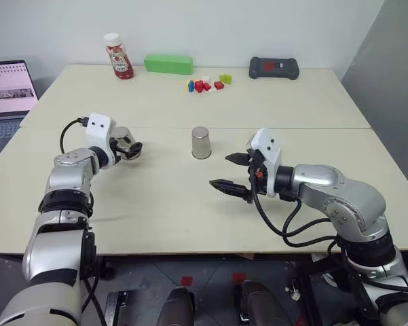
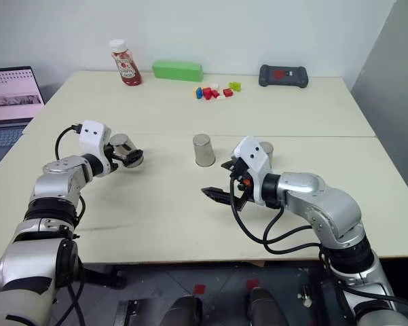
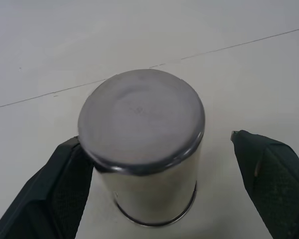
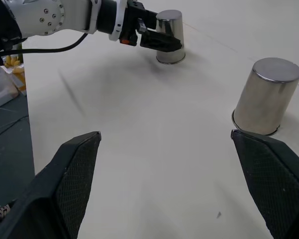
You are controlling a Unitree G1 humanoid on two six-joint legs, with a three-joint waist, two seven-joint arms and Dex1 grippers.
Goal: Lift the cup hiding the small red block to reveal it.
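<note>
Left gripper [image 1: 130, 149] reaches forward, jaws wide; right gripper [image 1: 234, 173] hovers mid-table, fingers spread, pointing left.

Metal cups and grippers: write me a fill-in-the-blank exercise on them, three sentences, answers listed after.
1. The left gripper has its open fingers on either side of an upside-down silver ____.
2. The number of silver cups standing on the table is ____.
3. The right gripper is open and holds ____.

Missing words: cup; three; nothing

For checking: left cup, middle cup, right cup.
</note>
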